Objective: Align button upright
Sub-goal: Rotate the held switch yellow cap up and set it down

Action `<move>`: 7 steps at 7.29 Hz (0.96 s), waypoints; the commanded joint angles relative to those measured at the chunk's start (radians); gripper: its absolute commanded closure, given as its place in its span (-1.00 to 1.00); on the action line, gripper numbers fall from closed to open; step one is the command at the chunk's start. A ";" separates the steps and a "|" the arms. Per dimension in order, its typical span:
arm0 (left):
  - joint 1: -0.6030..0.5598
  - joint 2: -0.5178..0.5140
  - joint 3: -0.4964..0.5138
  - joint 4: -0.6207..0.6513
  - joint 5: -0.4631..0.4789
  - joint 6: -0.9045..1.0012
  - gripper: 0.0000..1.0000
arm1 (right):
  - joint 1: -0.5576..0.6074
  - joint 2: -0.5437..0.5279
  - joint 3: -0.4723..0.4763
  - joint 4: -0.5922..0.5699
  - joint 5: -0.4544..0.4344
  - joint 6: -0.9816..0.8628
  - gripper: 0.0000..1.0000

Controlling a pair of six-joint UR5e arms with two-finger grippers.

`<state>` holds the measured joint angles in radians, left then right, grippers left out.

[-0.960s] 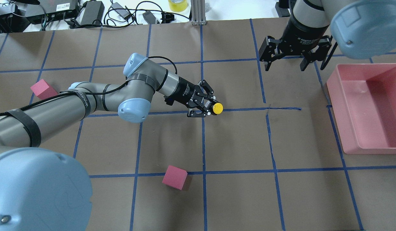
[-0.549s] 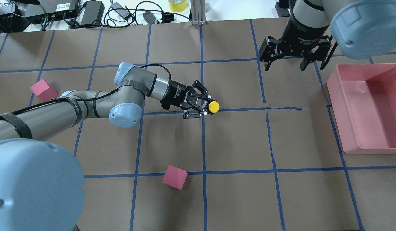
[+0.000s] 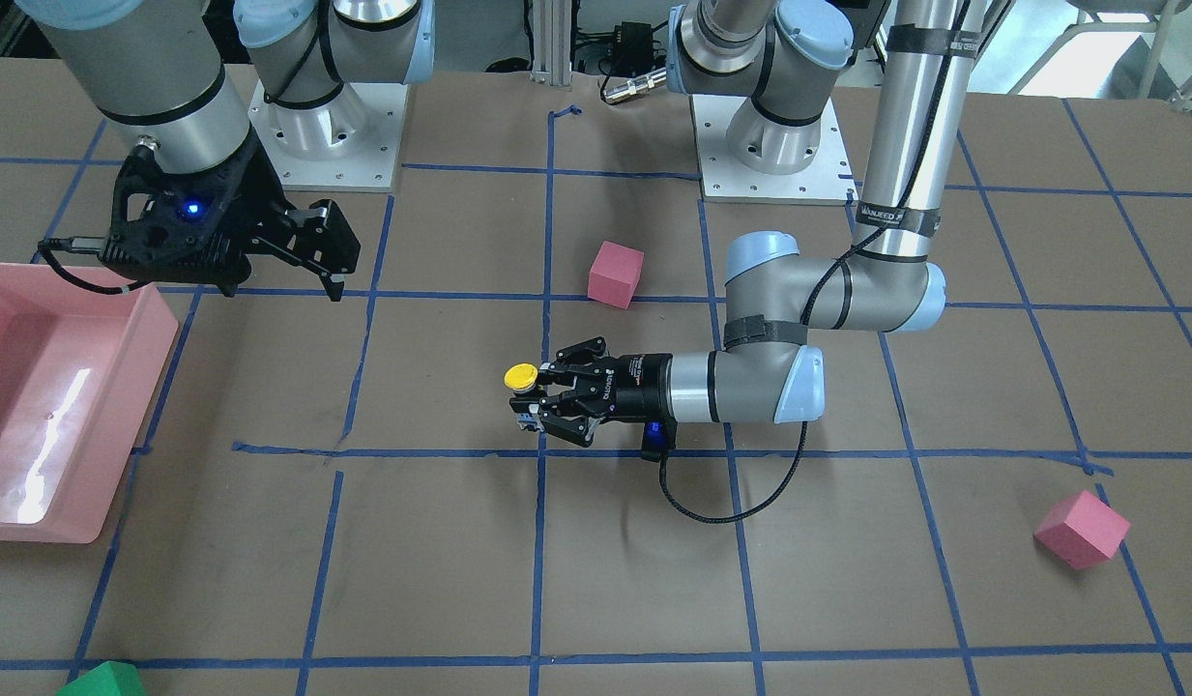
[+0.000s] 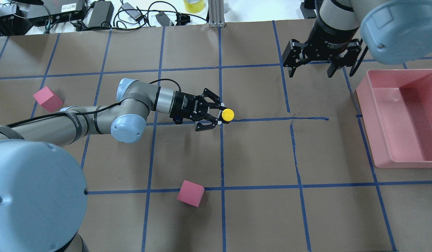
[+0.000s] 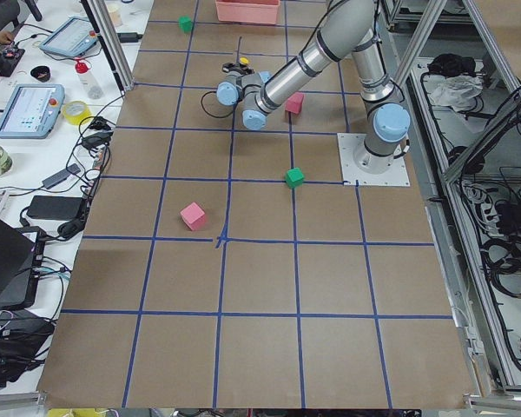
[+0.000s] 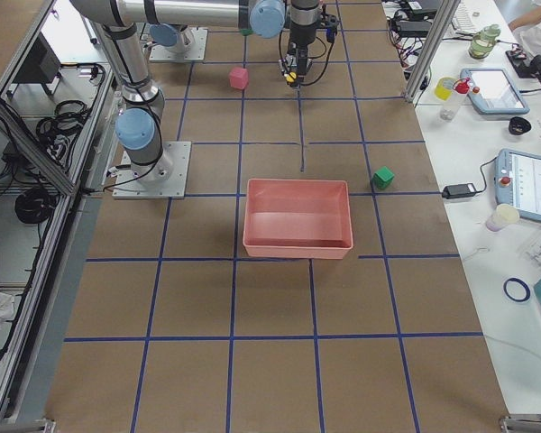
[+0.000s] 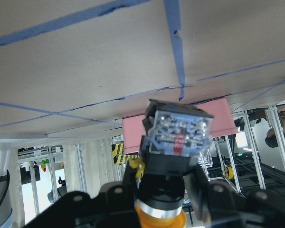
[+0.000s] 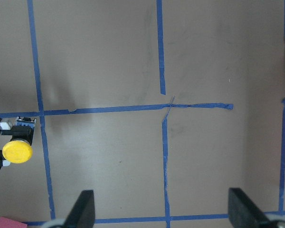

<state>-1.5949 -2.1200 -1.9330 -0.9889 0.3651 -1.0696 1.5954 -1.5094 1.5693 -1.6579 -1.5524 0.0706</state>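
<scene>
We have the left claw (image 4: 219, 114) clamped side-on around the push-button (image 4: 228, 114); its long axis sits near vertical, yellow cap up, base facing the tabletop (image 4: 258, 154).

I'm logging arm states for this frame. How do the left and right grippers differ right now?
The left gripper is shut on the button; the right gripper is open and empty. The left gripper lies nearly level, low over mid-table; the right gripper points down, near the pink tray. Both are black two-finger grippers.
</scene>
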 commanded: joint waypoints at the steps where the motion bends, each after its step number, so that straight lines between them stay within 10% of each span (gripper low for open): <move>1: 0.001 -0.035 0.000 -0.045 -0.008 0.000 1.00 | 0.000 0.000 0.000 0.001 0.000 0.000 -1.00; 7: 0.003 -0.098 0.002 -0.097 -0.077 -0.004 1.00 | 0.000 0.000 0.000 0.001 0.000 0.000 -1.00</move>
<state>-1.5934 -2.2060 -1.9315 -1.0855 0.2914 -1.0751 1.5953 -1.5094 1.5692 -1.6567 -1.5524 0.0705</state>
